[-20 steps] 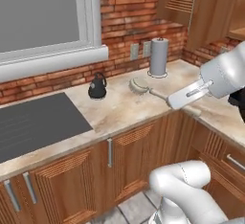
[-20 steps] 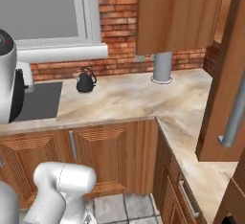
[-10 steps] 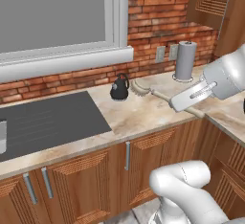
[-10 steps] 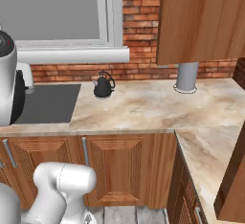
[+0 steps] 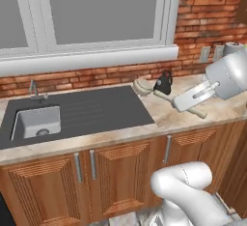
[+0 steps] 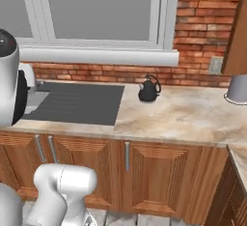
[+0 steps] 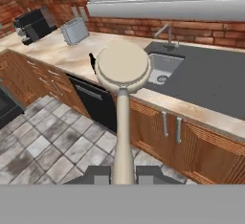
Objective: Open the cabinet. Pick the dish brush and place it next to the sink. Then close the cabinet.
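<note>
Over the floor, in front of the counter right of the sink (image 5: 36, 122), my gripper (image 7: 123, 173) is closed on the dish brush (image 7: 123, 89), gripping the handle's middle. I judge it light, stiff and smooth, so a hold nearer the round head would swing less.

Dish brush (image 7: 123, 84): pale beige, long straight handle ending in a flat round head. Gripped at the handle's middle between the two dark fingers of the hand (image 7: 123, 174), head pointing away from it. In the left base view, lying nearly level in the air in front of the counter, right of the sink (image 5: 36, 122), round head (image 5: 141, 85) toward the dark draining area. Sink: grey basin at the far left of the dark panel, tap behind.
</note>
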